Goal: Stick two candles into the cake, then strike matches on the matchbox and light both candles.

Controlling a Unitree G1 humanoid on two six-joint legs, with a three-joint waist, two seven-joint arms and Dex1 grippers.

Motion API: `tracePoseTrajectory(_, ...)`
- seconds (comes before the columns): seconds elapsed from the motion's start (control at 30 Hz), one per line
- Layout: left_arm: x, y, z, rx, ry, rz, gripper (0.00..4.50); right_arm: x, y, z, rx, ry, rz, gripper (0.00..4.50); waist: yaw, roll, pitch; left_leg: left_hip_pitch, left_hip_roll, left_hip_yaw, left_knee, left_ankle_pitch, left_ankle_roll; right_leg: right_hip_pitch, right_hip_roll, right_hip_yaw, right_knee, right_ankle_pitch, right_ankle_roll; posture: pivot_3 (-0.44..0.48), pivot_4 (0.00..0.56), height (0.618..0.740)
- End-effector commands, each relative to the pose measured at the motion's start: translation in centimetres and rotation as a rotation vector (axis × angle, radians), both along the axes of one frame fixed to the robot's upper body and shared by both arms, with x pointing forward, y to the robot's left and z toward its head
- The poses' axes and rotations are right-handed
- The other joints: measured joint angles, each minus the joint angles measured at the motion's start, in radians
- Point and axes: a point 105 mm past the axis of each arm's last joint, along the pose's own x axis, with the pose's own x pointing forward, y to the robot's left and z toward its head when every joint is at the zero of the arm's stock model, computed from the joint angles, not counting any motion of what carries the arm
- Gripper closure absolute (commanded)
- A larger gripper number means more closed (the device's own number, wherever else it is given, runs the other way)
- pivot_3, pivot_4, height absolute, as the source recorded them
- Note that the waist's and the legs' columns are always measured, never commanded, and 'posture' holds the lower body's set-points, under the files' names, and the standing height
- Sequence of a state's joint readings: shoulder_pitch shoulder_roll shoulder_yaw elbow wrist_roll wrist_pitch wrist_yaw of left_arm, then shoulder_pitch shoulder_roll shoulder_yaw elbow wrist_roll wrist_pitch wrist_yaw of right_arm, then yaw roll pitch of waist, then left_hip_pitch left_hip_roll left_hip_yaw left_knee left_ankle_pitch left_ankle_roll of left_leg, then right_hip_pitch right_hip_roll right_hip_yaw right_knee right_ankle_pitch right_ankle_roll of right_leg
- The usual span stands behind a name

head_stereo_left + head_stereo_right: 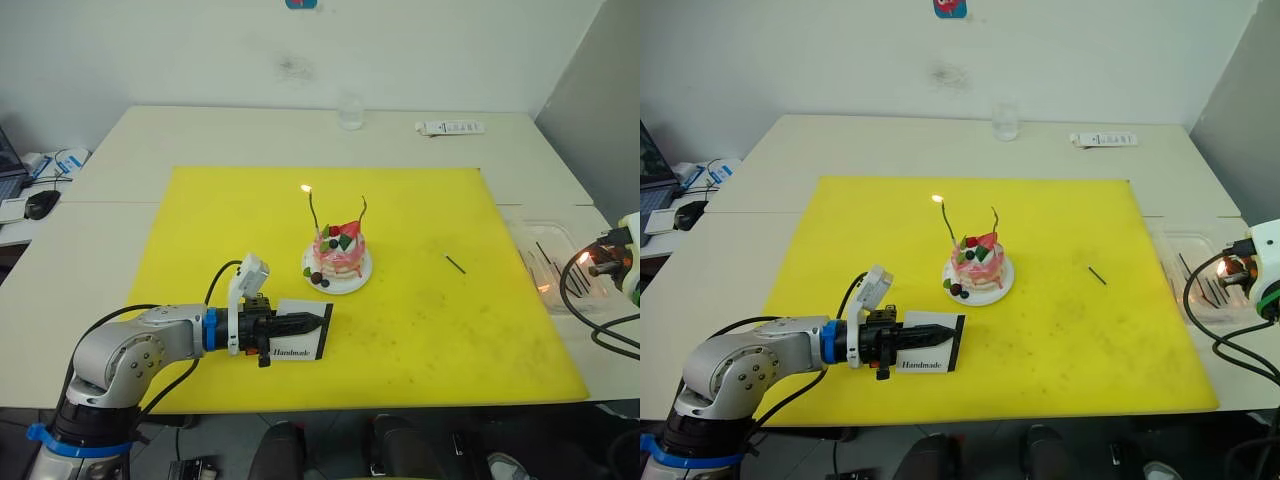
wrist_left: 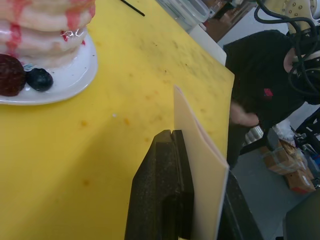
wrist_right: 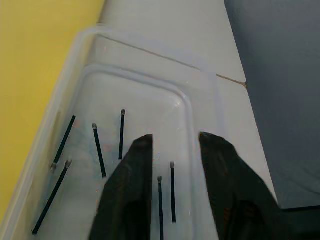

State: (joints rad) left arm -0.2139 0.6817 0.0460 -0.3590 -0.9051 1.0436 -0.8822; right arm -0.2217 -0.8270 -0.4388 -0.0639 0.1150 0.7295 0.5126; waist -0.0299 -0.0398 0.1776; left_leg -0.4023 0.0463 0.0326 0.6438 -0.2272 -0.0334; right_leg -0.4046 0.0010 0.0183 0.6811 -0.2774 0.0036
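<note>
With one thin wavy candle lit in the small pink cake, our right gripper hung spread over short dark matches, needing one pinched; our left gripper clamped the flat white matchbox

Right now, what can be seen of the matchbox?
The matchbox is a flat white box, seemingly card, with a black strip along its right edge and "Handmade" printed in black. It sits low over the yellow mat, near its front edge, with the left claw shut on it.
</note>
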Motion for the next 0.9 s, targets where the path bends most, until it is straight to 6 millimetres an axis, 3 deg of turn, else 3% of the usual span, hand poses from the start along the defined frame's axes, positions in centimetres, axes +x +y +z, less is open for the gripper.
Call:
tracePoseTrajectory(0.03,-0.5,-0.4,0.8,-0.02,-0.032,-0.021,4.5,0.1,-0.2,1.9,-0.021,-0.066,0.004,1.76,0.001,0.0,0.0,0.0,0.0,0.0,0.0,0.0,0.0,0.0,0.0,0.0,0.0,0.0,0.0,0.0,0.15,0.74)
tracePoseTrajectory(0.2,-0.6,-0.2,0.8,-0.018,-0.032,-0.011,4.5,0.0,1.0,4.2,-0.063,-0.155,0.082,0.02,0.001,0.0,0.0,0.0,0.0,0.001,0.0,0.0,0.0,0.0,0.0,0.0,-0.001,0.0,0.001,0.0,0.15,0.74)
tracePoseTrajectory(0.3,-0.5,0.0,0.7,-0.015,-0.033,-0.004,4.5,-0.5,3.5,5.8,-0.069,-0.199,0.239,0.02,0.0,0.002,0.0,0.0,0.0,0.0,0.0,0.0,0.0,0.0,0.0,0.0,0.0,0.0,0.001,0.0,0.15,0.74)
tracePoseTrajectory(0.4,-0.4,0.2,0.8,-0.012,-0.035,0.0,4.5,-1.8,7.4,5.6,-0.024,-0.168,0.464,0.02,0.001,0.002,0.0,0.0,0.001,-0.001,0.0,0.0,0.0,0.0,0.0,-0.001,0.0,0.0,0.001,0.0,0.15,0.74)
tracePoseTrajectory(0.53,-0.2,0.3,0.9,-0.011,-0.039,0.0,4.5,-2.9,11.2,3.6,0.03,-0.104,0.634,0.02,0.001,0.002,0.0,0.0,0.001,-0.001,0.0,0.0,0.0,0.0,0.0,-0.001,0.0,0.0,0.001,0.0,0.15,0.74)
tracePoseTrajectory(0.6,-0.1,0.3,1.1,-0.011,-0.045,-0.003,4.5,-2.5,13.2,1.4,0.073,-0.094,0.684,0.02,-0.001,0.001,-0.001,0.0,0.001,-0.001,0.0,0.0,0.0,0.0,-0.001,-0.001,0.0,0.0,0.001,0.0,0.15,0.74)
tracePoseTrajectory(0.73,0.0,0.2,1.3,-0.009,-0.05,-0.009,4.5,-0.7,14.9,-1.2,0.093,-0.135,0.688,0.02,-0.001,0.001,-0.001,0.001,0.001,0.0,0.001,0.0,0.0,0.0,-0.001,0.0,0.0,0.0,0.001,0.0,0.15,0.74)
tracePoseTrajectory(0.9,0.1,0.2,1.5,-0.003,-0.062,-0.011,4.5,1.1,15.2,-3.5,0.13,-0.151,0.659,0.02,0.001,0.002,0.0,0.0,-0.001,0.001,0.001,0.0,0.0,0.0,-0.001,0.0,0.0,0.001,0.001,0.0,0.15,0.74)
